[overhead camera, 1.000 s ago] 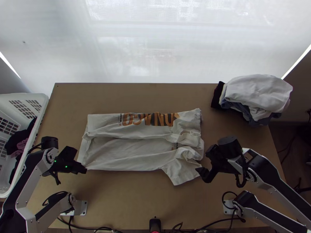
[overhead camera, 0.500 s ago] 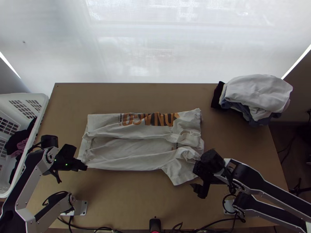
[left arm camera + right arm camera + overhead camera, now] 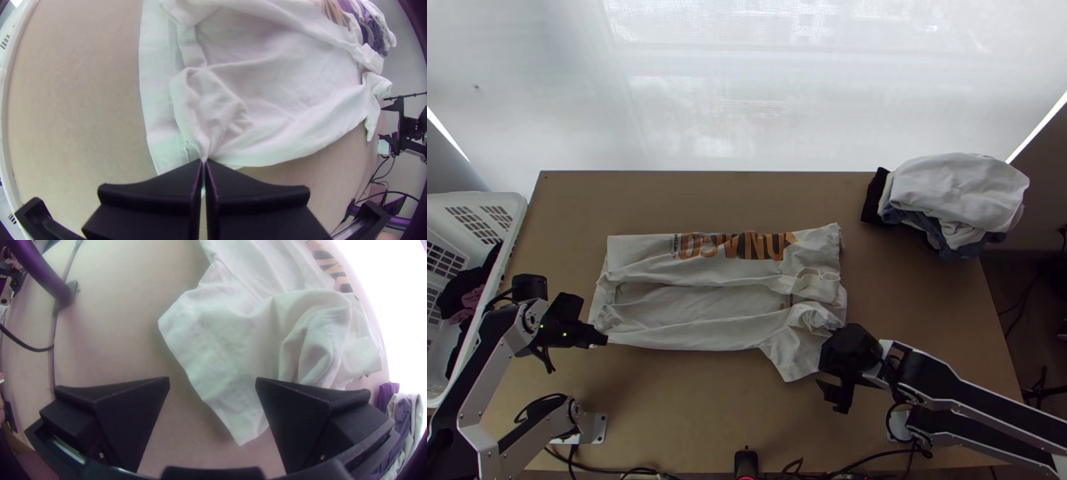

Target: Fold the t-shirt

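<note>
Across the light wooden surface (image 3: 691, 416), a white t-shirt with orange-and-dark lettering (image 3: 699, 308) lay pinched at its left end.
At far left stood a white plastic basket with slotted walls (image 3: 517, 210), holding dark and pink cloth (image 3: 473, 298); next, the left gripper (image 3: 605, 340) had its black fingers closed together on a gathered fold by the shirt's near left corner. The shirt stretched lengthwise over the middle, partly folded, rumpled along its length and bunched at the right end, one sleeve (image 3: 791, 364) angling towards the near edge. By that sleeve, the right gripper (image 3: 825, 376) had its fingers wide apart, gripping nothing. Farther right, at the far corner, sat a heap of white, blue and black clothes (image 3: 959, 188).
</note>
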